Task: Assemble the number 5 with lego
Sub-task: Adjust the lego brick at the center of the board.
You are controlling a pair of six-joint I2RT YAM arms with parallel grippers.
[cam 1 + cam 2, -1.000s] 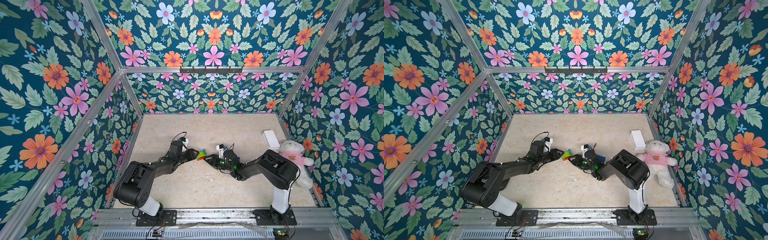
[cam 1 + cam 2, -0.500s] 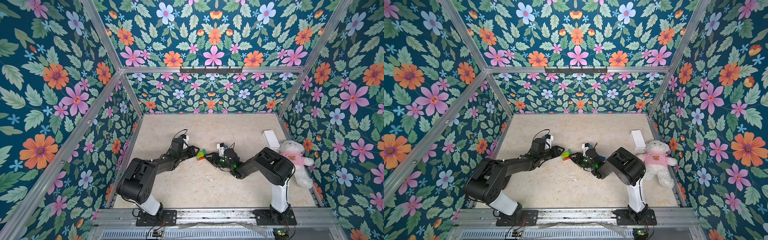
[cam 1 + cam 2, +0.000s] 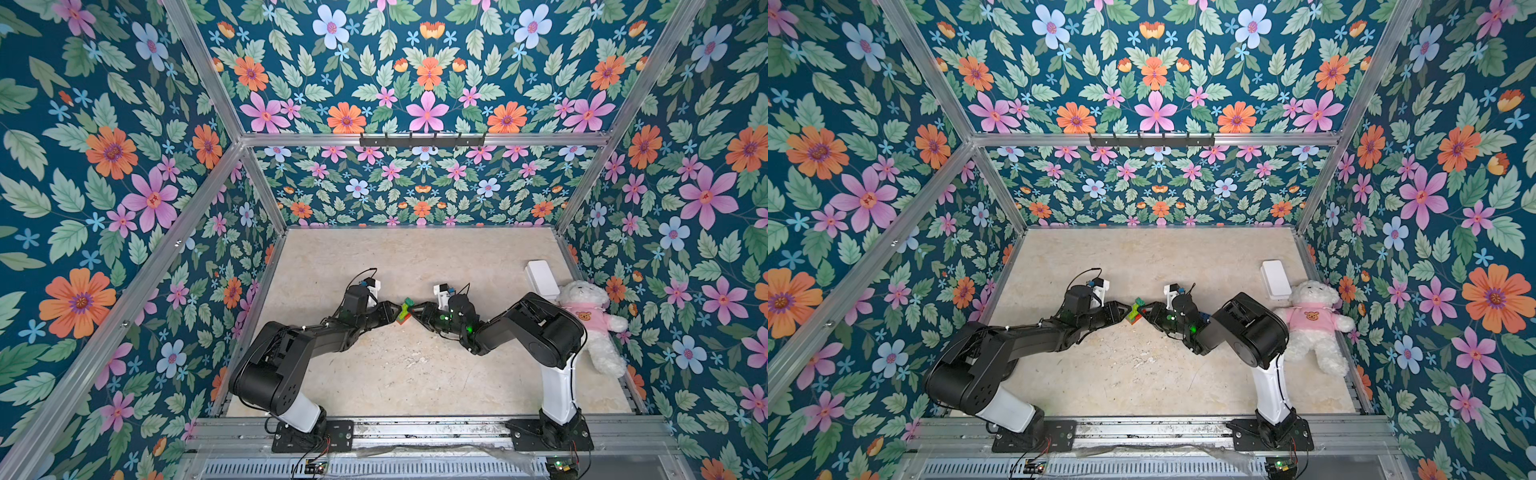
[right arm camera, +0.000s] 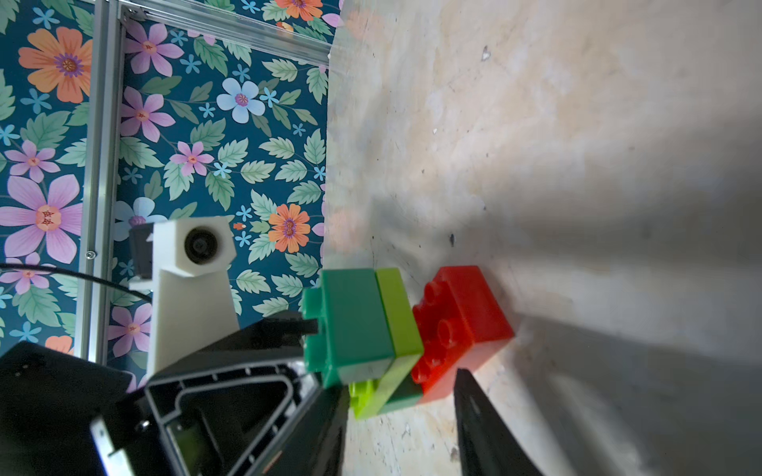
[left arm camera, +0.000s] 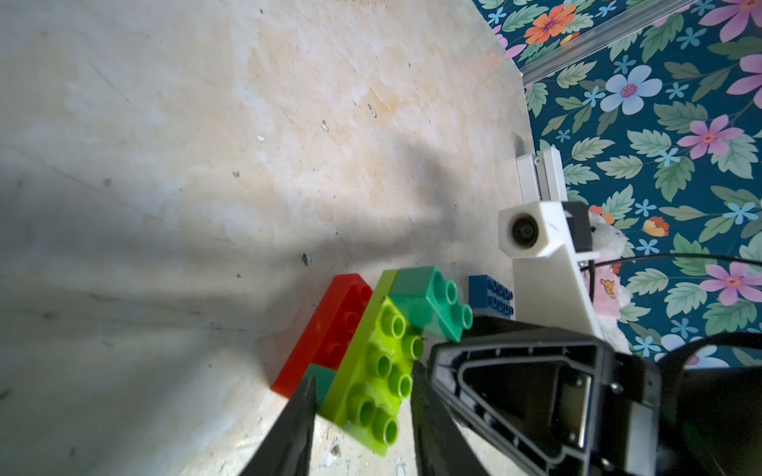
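At the middle of the table (image 3: 395,374) stands the half-built number 5 (image 3: 404,312), made of four joined pieces: one red brick (image 5: 334,329), one lime-green brick (image 5: 379,362) and two dark-green bricks (image 5: 429,296). One blue brick (image 5: 490,294) lies apart. The left gripper (image 5: 362,377) and right gripper (image 4: 400,383) both pinch it, fingers narrow.

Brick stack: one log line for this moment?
left pincer: shut on brick stack | right pincer: shut on same stack | layers: red, lime, green | blue brick: apart on table, not yet joined

Enclosure: dark teal floral wallpaper walls (image 3: 428,75); aluminium frame (image 3: 540,140); beige marbled floor (image 3: 415,257), scuffed, evenly lit
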